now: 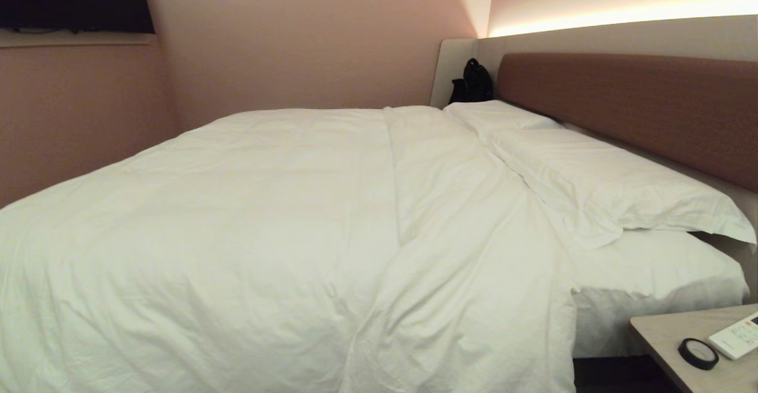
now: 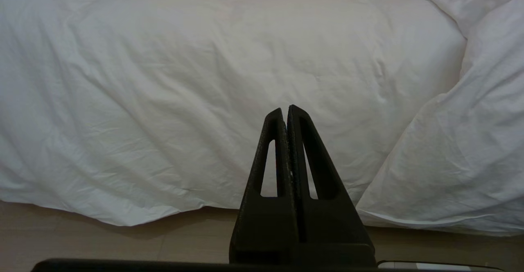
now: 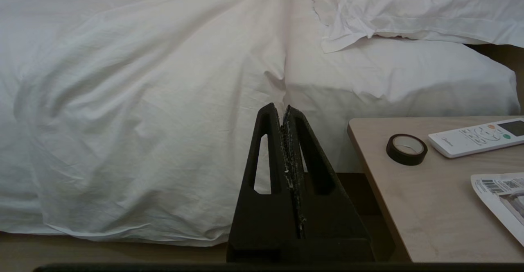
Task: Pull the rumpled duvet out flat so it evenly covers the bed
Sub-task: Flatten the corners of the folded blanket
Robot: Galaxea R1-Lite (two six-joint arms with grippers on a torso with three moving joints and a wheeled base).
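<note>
Beside bed [image 1: 651, 109]: duvet [image 1: 237, 215] edge overhangs floor [image 2: 102, 243].

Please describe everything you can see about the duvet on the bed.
The duvet is a large, thick, white quilt that looks like soft cotton, with fine creases all over. It covers most of the bed, and its near side hangs down close to the floor. Toward the headboard a long fold runs across it. That edge lies against the pillows. A strip of mattress under the nearer pillow stays uncovered. Neither gripper touches it.
</note>
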